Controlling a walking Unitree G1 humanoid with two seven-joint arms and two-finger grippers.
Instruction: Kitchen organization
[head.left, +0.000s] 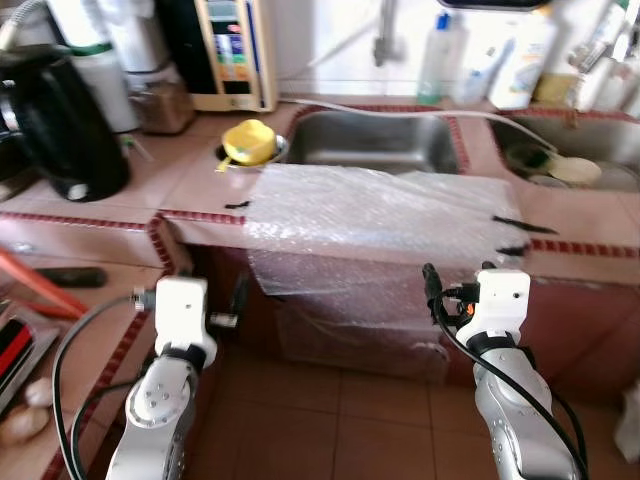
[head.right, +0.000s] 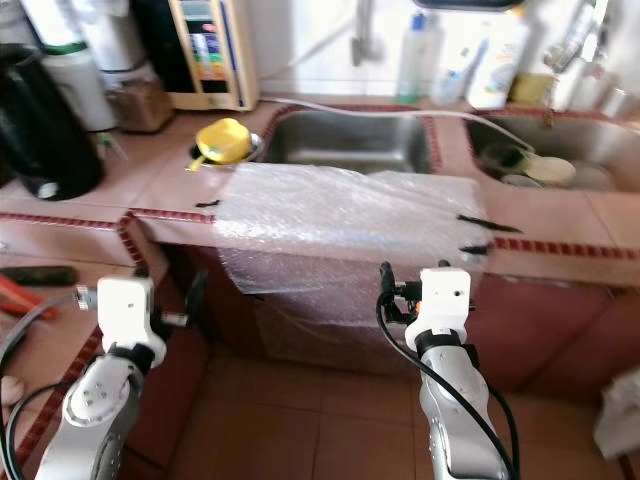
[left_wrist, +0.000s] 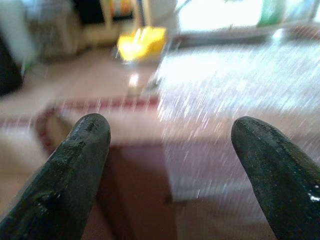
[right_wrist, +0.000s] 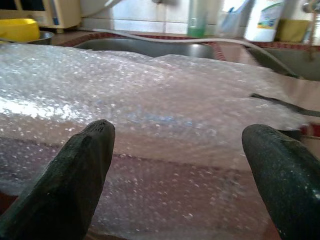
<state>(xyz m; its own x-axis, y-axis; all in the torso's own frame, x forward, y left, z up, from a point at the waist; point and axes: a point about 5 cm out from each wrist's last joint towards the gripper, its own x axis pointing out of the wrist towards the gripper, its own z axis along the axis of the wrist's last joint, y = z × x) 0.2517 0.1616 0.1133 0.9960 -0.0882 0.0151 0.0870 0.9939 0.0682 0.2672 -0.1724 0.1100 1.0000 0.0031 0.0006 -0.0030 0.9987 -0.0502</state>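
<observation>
Black-fingered left hand (left_wrist: 165, 150) and right hand (right_wrist: 180, 165) spread wide, facing bubble wrap (head.left: 380, 215).

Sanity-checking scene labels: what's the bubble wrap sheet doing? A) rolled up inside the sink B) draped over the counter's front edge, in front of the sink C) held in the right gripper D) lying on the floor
B. The bubble wrap sheet lies flat on the counter in front of the sink and hangs down over the front edge; the right gripper is open, holding nothing.
</observation>
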